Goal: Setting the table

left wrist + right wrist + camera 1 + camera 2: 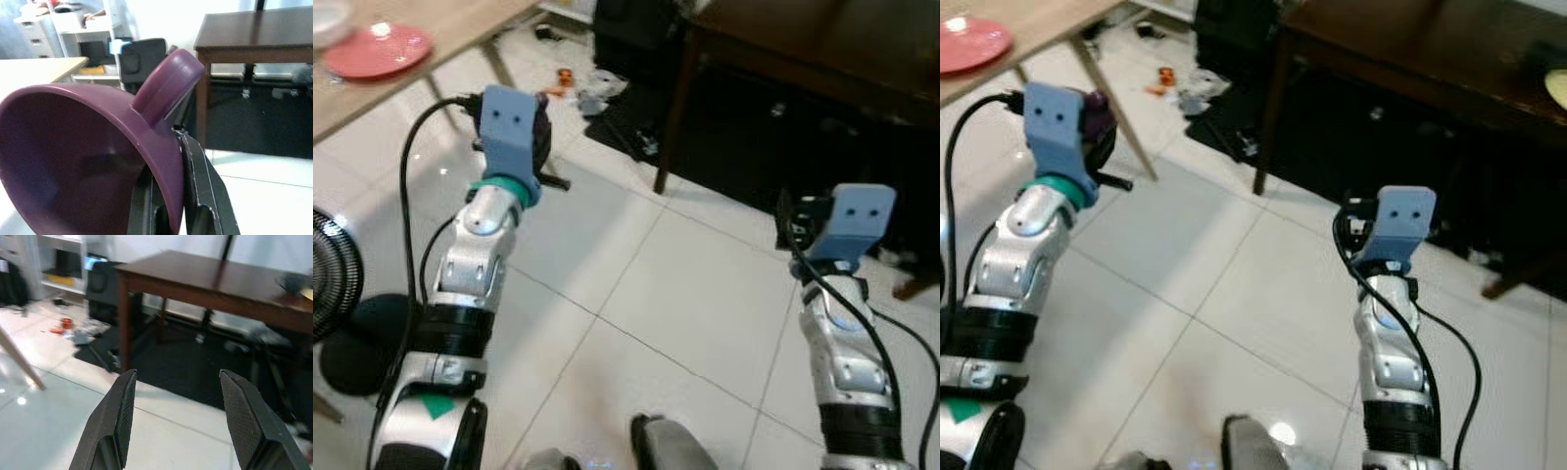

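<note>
My left gripper (172, 198) is shut on the wall of a purple cup (83, 147) with a thick handle. It holds the cup raised over the tiled floor, close to the corner of a light wooden table (440, 34). On that table lie a pink plate (377, 49) and a white dish (327, 20) at its far end. My right gripper (176, 421) is open and holds nothing. It points towards a dark wooden table (205, 281) on the right. A pale plate (1557, 88) sits on that dark table's edge.
Small clutter (592, 90) and a black bag (631, 39) lie on the floor between the two tables. A black fan (333, 279) stands at my left. Pale tiles (666, 294) stretch ahead, and a dark rug (186, 367) lies under the dark table.
</note>
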Robot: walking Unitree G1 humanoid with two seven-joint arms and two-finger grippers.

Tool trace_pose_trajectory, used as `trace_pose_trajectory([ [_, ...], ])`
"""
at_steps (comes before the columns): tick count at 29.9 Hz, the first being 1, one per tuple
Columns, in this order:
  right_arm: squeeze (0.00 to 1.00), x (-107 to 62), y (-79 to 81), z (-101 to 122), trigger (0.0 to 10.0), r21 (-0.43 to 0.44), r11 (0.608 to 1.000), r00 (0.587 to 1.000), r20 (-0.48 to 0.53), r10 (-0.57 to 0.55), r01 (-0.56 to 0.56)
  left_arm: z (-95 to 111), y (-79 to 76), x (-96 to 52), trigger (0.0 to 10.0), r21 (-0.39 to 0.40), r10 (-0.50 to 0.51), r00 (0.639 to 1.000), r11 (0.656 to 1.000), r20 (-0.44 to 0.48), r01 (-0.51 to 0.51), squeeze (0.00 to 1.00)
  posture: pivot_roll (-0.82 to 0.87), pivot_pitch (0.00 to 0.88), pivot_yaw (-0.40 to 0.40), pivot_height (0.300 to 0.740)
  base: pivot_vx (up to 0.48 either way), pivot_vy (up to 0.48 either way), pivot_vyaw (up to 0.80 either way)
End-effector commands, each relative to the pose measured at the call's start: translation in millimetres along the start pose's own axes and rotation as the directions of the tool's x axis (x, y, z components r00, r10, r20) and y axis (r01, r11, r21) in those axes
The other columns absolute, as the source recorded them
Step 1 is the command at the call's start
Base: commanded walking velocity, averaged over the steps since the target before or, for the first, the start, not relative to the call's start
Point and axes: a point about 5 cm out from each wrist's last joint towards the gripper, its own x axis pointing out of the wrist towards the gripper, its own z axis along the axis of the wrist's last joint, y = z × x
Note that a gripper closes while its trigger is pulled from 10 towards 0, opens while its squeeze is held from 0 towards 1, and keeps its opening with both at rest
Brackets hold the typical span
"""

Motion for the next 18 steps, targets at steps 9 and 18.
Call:
trace_pose_trajectory([
  [9,0.0,5.0,-4.2,19.4,10.0,-0.024,0.999,0.996,0.082,-0.026,0.028,1.3,9.0,4.8,10.0,0.153,-0.012,1.0,0.988,0.014,0.01,0.0,-0.02,0.026,0.054,0.74,0.132,0.0,-0.8],
  [18,0.0,14.9,3.1,59.1,10.0,0.027,1.0,0.973,0.231,-0.017,0.011,4.0,9.9,9.1,10.0,0.184,-0.005,0.999,0.983,0.033,-0.001,0.0,-0.02,0.023,0.055,0.74,0.464,0.0,-0.27],
])
